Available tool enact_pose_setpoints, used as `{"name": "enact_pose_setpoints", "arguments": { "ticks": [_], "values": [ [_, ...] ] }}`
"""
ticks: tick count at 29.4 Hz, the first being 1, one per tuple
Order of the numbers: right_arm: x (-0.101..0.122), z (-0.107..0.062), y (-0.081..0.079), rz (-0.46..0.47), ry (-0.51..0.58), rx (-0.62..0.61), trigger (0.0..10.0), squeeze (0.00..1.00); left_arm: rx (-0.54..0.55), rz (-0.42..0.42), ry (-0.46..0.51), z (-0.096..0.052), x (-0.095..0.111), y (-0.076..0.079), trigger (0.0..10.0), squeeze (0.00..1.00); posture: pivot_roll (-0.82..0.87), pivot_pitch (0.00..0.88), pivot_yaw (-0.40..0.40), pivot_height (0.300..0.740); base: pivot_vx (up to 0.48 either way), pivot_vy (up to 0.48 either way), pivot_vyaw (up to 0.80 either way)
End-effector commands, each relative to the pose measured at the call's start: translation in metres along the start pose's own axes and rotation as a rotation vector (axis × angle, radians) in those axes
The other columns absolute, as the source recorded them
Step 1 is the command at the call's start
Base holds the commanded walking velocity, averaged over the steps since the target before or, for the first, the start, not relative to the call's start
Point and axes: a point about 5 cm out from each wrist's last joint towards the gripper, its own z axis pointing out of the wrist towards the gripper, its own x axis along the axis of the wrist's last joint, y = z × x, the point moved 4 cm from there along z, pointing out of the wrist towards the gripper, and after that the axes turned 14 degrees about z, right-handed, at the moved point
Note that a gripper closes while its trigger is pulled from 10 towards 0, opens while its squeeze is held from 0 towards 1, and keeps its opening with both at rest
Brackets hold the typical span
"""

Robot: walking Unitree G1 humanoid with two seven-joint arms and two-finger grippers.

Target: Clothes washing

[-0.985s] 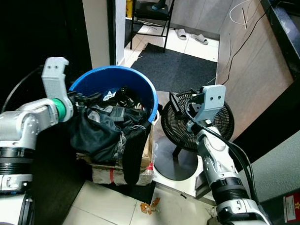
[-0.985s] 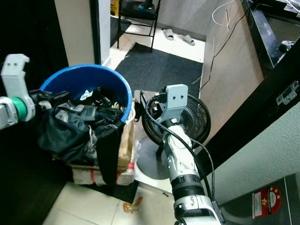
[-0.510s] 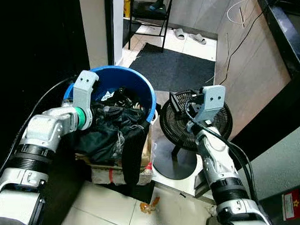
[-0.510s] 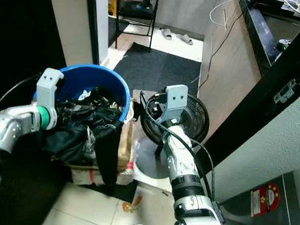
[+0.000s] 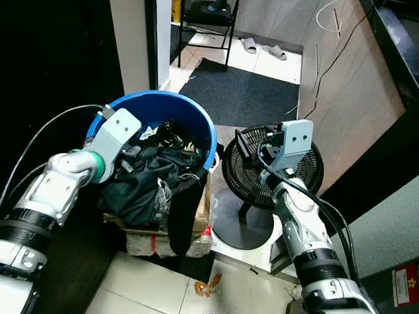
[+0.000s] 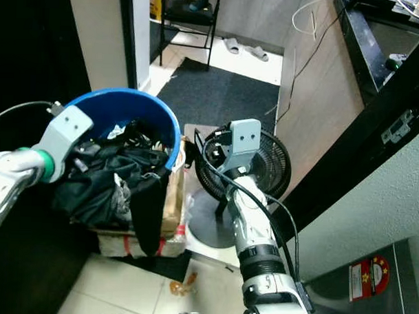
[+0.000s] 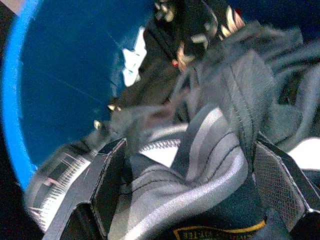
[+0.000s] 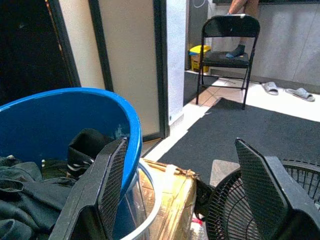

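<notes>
The blue tub [image 5: 197,129] is serving as the landmark here: it is sitting on a cardboard box [image 5: 204,212], with a black floor fan [image 5: 302,170] just beside it on the robot's right. Dark clothes [image 5: 153,186] are filling the tub and spilling over its near rim, one dark piece hanging down the front of the box. The left gripper [image 7: 185,165] is reaching into the tub from the robot's side, its fingers [image 7: 107,185] spread wide with a grey striped garment [image 7: 210,145] bunched between them, not yet visibly pinched. The heap is lying straight ahead of and beneath this gripper, its draped length running from the tub's middle toward the near rim, so the left arm is clearly the nearer one. The right gripper [image 8: 182,185] is hovering between tub and fan, fingers parted and holding nothing, pointing past the tub's rim toward a folding chair [image 8: 227,45].
</notes>
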Motion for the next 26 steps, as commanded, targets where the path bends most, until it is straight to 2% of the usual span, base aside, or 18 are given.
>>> {"name": "enact_pose_setpoints", "arguments": {
  "ticks": [1,4,5,7,8,10,13,15,20,21,22,24,25,26],
  "values": [
    [-0.004,-0.001,0.002,-0.003,-0.019,-0.005,10.0,0.00,-0.093,0.006,-0.025,0.002,-0.012,0.018,10.0,0.00,0.07,0.061,-0.051,0.740,0.000,0.000,0.00],
    [-0.004,-0.002,0.002,-0.004,-0.018,-0.005,10.0,0.00,-0.125,0.000,-0.039,0.004,-0.017,0.025,10.0,0.00,0.07,0.061,-0.051,0.740,0.000,0.000,0.00],
    [-0.002,-0.002,0.003,-0.007,-0.016,-0.007,10.0,0.00,-0.145,-0.038,-0.061,0.011,-0.025,0.033,10.0,0.00,0.06,0.059,-0.050,0.740,0.000,0.000,0.00],
    [-0.002,-0.002,0.003,-0.007,-0.016,-0.007,10.0,0.00,-0.145,-0.038,-0.061,0.011,-0.025,0.033,10.0,0.00,0.06,0.059,-0.050,0.740,0.000,0.000,0.00],
    [-0.002,-0.002,0.004,-0.008,-0.015,-0.007,10.0,0.00,-0.148,-0.079,-0.064,0.013,-0.027,0.034,10.0,0.00,0.06,0.058,-0.049,0.740,0.000,0.000,0.00],
    [-0.002,-0.002,0.004,-0.010,-0.014,-0.008,10.0,0.00,-0.148,-0.110,-0.060,0.015,-0.028,0.035,10.0,0.00,0.06,0.058,-0.049,0.740,0.000,0.000,0.00],
    [-0.001,-0.002,0.005,-0.011,-0.013,-0.009,10.0,0.00,-0.155,-0.155,-0.054,0.015,-0.029,0.036,10.0,0.00,0.06,0.058,-0.049,0.740,0.000,0.000,0.00],
    [-0.001,-0.003,0.005,-0.012,-0.013,-0.009,10.0,0.00,-0.188,-0.235,-0.044,0.014,-0.031,0.039,10.0,0.00,0.06,0.059,-0.050,0.740,0.000,0.000,0.00],
    [-0.001,-0.003,0.005,-0.012,-0.014,-0.008,10.0,0.00,-0.224,-0.277,-0.039,0.010,-0.033,0.042,10.0,0.00,0.06,0.058,-0.051,0.740,0.000,0.000,0.00],
    [-0.001,-0.003,0.004,-0.012,-0.014,-0.007,10.0,0.00,-0.249,-0.259,-0.036,0.006,-0.035,0.046,8.9,0.00,0.06,0.057,-0.051,0.740,0.000,0.000,0.00],
    [-0.001,-0.002,0.004,-0.011,-0.014,-0.006,10.0,0.00,-0.261,-0.234,-0.032,0.005,-0.036,0.048,4.3,0.00,0.06,0.057,-0.052,0.740,0.000,0.000,0.00],
    [-0.001,-0.002,0.004,-0.011,-0.014,-0.006,10.0,0.00,-0.261,-0.234,-0.032,0.005,-0.036,0.048,4.3,0.00,0.06,0.057,-0.052,0.740,0.000,0.000,0.00],
    [-0.001,-0.002,0.004,-0.011,-0.014,-0.005,10.0,0.00,-0.269,-0.218,-0.029,0.004,-0.036,0.049,0.9,0.00,0.06,0.057,-0.052,0.740,0.000,0.000,0.00],
    [-0.001,-0.002,0.004,-0.012,-0.014,-0.004,10.0,0.00,-0.293,-0.203,-0.013,0.002,-0.036,0.053,0.0,0.00,0.06,0.055,-0.053,0.740,0.000,0.000,0.00]
  ]
}}
